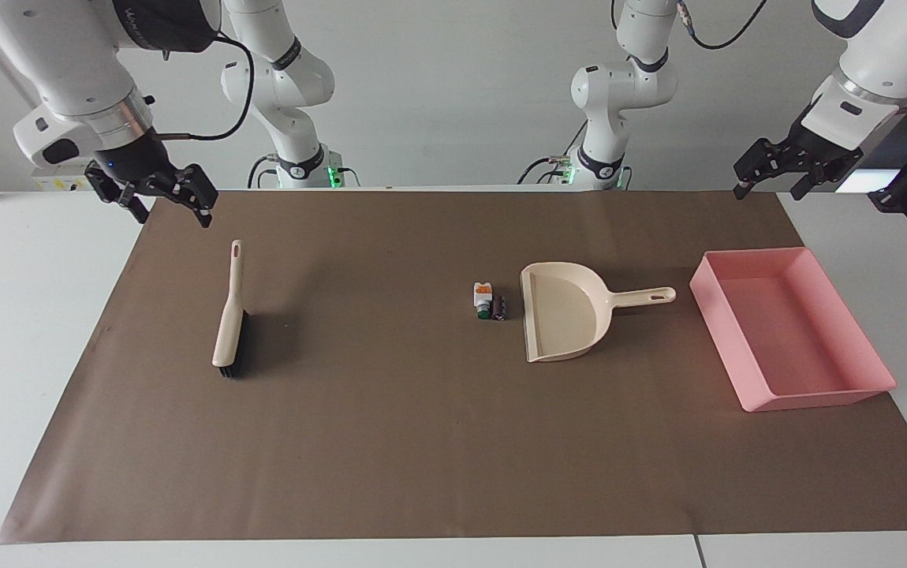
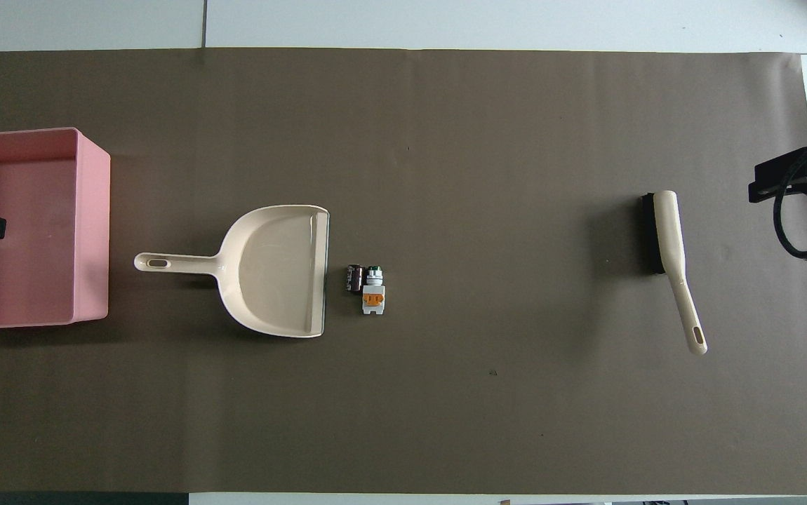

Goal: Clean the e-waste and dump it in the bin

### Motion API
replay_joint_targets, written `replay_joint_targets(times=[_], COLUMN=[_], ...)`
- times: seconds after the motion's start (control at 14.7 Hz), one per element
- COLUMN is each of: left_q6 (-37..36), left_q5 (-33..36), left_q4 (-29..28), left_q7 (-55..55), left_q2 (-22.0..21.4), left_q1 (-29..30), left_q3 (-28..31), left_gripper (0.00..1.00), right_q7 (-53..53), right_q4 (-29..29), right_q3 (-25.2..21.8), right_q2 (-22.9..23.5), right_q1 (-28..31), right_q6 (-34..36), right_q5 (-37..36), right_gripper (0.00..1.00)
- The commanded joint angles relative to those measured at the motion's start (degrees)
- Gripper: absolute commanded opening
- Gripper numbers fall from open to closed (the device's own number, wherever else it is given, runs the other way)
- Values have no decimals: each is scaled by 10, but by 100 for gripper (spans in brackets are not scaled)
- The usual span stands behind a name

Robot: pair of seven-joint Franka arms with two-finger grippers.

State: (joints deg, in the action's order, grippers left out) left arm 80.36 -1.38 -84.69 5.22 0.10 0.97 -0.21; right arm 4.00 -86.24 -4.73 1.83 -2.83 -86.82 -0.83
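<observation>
The e-waste (image 1: pixel 489 301) lies at frame centre in the facing view, just beside the cream dustpan's (image 1: pixel 562 312) open mouth; the pink bin (image 1: pixel 791 326) sits at right, a brush (image 1: pixel 229 314) at left; the right gripper (image 1: pixel 160 194) hangs upper left, jaws apart; the left gripper (image 1: pixel 778 173) hangs upper right, jaws apart.

Tiny e-waste (image 1: pixel 489 301) lies clustered mid-mat; empty pink bin (image 1: pixel 856 392) sits at left arm's end.
</observation>
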Motion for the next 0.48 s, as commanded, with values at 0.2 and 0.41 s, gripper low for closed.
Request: replay_joint_targets(times=[0.2, 0.41], left_q6=[1, 22], left_q5=[9, 9], left_q4=[-6, -7], left_q7=[-6, -7], left_q2=[-5, -5], left_q1=[0, 0], left_q3=[-5, -5], left_gripper=[100, 99], right_q7=[-7, -8], right_q4=[-15, -14], right_q3=[1, 1], right_q2=[-12, -13], right_q1=[1, 2], right_q6=[-4, -3], right_q5=[7, 9], right_gripper=[100, 100])
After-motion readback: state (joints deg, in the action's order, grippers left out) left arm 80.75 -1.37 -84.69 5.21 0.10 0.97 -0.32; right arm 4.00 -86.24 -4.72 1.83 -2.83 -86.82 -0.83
